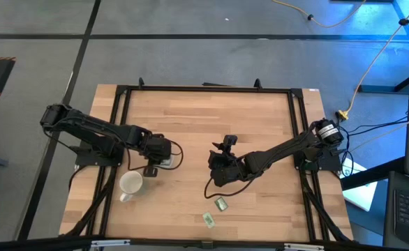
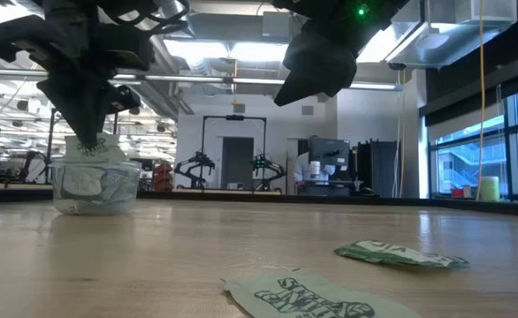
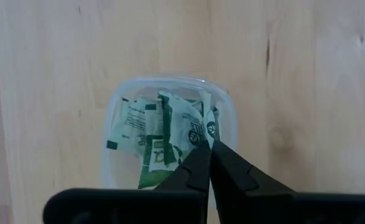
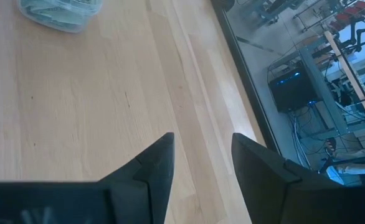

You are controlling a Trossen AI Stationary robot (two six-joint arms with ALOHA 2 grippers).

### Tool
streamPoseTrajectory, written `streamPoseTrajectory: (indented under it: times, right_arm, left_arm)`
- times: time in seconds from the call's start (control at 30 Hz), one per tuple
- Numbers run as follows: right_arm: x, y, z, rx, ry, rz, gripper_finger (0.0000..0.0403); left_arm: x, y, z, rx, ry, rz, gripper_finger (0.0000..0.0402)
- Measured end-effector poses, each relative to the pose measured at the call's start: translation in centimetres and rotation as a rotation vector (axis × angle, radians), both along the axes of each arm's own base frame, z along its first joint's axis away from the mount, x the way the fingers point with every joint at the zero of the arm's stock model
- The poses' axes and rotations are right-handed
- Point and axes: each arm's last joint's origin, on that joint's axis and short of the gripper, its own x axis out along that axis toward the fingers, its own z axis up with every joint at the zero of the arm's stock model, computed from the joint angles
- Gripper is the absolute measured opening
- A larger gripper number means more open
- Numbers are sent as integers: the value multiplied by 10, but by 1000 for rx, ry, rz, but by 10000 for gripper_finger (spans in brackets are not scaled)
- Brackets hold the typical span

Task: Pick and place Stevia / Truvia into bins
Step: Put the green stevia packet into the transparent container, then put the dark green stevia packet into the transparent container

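Note:
A clear plastic cup (image 3: 115,118) stands on the wooden table and holds several green-and-white Stevia sachets (image 3: 146,134). My left gripper (image 3: 207,148) is right above the cup (image 2: 95,187), shut on one sachet (image 3: 205,119). Two more sachets lie flat near the table's near edge (image 1: 220,203) (image 1: 209,219); the low view shows them close up (image 2: 400,254) (image 2: 316,296). My right gripper (image 4: 202,158) is open and hovers above bare table near the middle (image 1: 218,171), to the right of the cup (image 4: 61,12), touching nothing. My left gripper pinches one sachet between its two fingertips (image 3: 198,158), coming from above and pointing down. The sachet's top edge (image 3: 205,124) shows edge-on right at the tips. It stands upright (image 2: 100,150) with its lower part down inside the cup among the other sachets.
An opaque white mug (image 1: 130,183) with a handle stands on the table just near-left of the cup. A black frame (image 1: 204,89) runs around the tabletop. Bare wood lies between the two arms and along the far half of the table.

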Motion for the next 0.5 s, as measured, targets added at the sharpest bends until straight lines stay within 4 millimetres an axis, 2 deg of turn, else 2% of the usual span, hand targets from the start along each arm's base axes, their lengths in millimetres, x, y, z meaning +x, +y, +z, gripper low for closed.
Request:
streamPoseTrajectory:
  times: [0.37, 0.5]
  right_arm:
    - [0, 0, 0, 12, 10, 10, 163]
    - [0, 6, -5, 201, 80, 145, 163]
  left_arm:
    - [-2, 2, 1, 8, 7, 3, 76]
    - [-6, 5, 9, 13, -35, 4, 90]
